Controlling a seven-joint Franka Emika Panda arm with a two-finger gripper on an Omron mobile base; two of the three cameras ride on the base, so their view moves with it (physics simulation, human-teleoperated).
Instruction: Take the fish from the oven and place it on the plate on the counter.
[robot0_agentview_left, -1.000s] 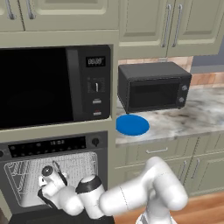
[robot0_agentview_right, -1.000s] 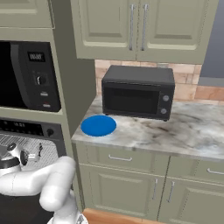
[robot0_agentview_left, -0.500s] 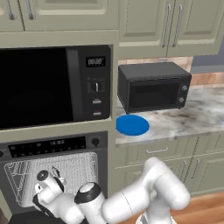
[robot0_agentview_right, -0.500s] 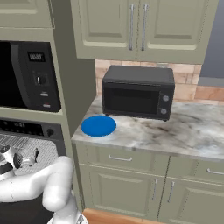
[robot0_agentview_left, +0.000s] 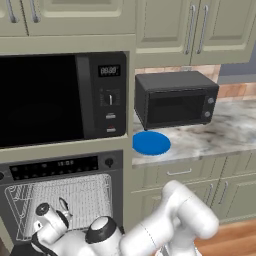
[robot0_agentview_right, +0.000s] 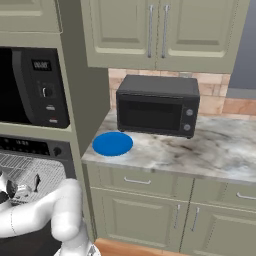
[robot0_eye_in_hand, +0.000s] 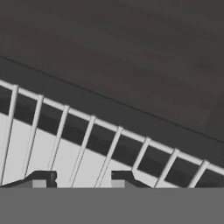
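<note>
The oven (robot0_agentview_left: 55, 168) stands open under the large microwave, its wire rack (robot0_agentview_left: 75, 196) showing against the pale interior. My gripper (robot0_agentview_left: 62, 206) hangs low at the rack's front left, open, with nothing between its fingers. In the hand view the gripper (robot0_eye_in_hand: 83, 178) looks across the rack's wires (robot0_eye_in_hand: 92, 131) onto a dark surface beyond them. The fish is hidden from me. The bright-blue plate (robot0_agentview_left: 151, 143) lies bare on the marbled counter (robot0_agentview_left: 220, 134), in front of the small microwave. From the right the plate (robot0_agentview_right: 113, 143) and the gripper (robot0_agentview_right: 24, 188) are far apart.
A small black box microwave (robot0_agentview_left: 175, 98) sits on the counter behind the plate. The large black microwave (robot0_agentview_left: 60, 97) is built in above the oven. Sage-green drawers (robot0_agentview_right: 145, 181) run under the counter, upper cabinets (robot0_agentview_right: 160, 30) above. My white arm (robot0_agentview_left: 170, 225) crosses the oven's front.
My hand has dropped lower and a little left along the front of the oven rack. Plate and microwaves stay where they were.
</note>
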